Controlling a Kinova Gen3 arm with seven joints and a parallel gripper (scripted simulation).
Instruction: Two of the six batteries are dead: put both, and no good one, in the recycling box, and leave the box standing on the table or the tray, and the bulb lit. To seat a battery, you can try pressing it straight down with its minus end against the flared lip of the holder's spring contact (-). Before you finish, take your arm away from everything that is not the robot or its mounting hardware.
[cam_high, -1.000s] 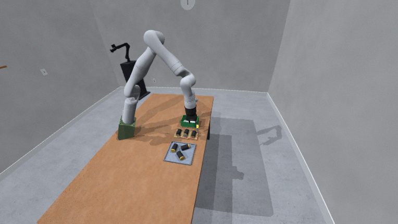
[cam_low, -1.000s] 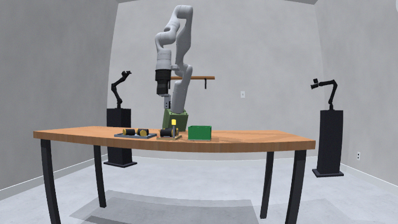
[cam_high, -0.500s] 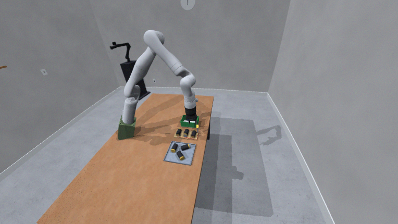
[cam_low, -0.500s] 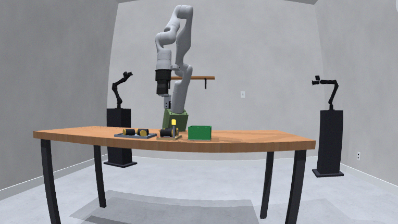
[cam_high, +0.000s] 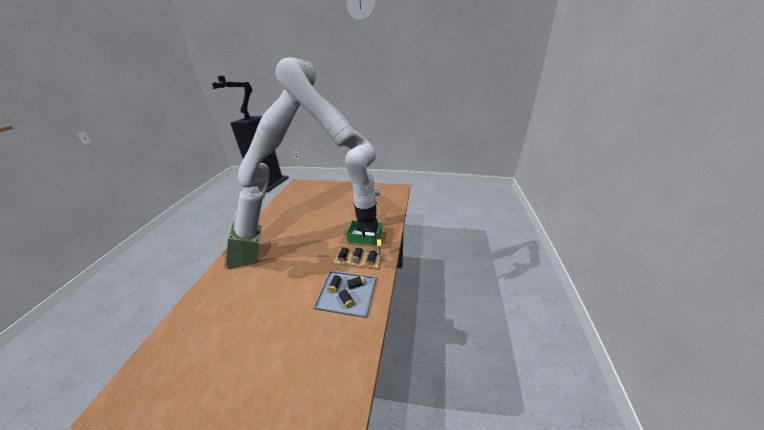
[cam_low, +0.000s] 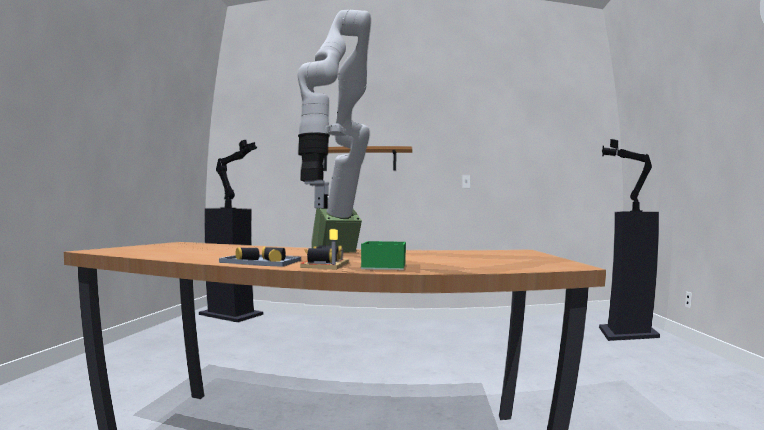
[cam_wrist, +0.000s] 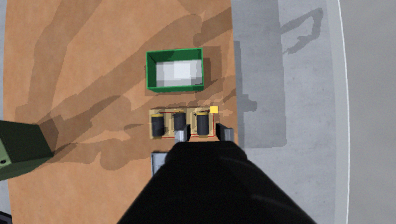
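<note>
The battery holder (cam_high: 356, 259) lies on the table with three black batteries seated in it; it also shows in the wrist view (cam_wrist: 182, 124) and in the exterior view (cam_low: 323, 256). Its bulb (cam_low: 333, 234) (cam_wrist: 214, 109) is yellow and lit at the holder's corner. The green recycling box (cam_wrist: 175, 70) (cam_low: 382, 254) stands upright beyond the holder and looks empty (cam_high: 363, 232). A grey tray (cam_high: 344, 293) holds three loose batteries with yellow ends. My gripper (cam_low: 320, 200) hangs open and empty high above the holder, fingers pointing down (cam_wrist: 203, 134).
The arm's green base block (cam_high: 243, 246) stands on the table to the left of the holder. The table's right edge (cam_high: 398, 251) runs close beside the holder, box and tray. Black camera stands are on the floor behind the table.
</note>
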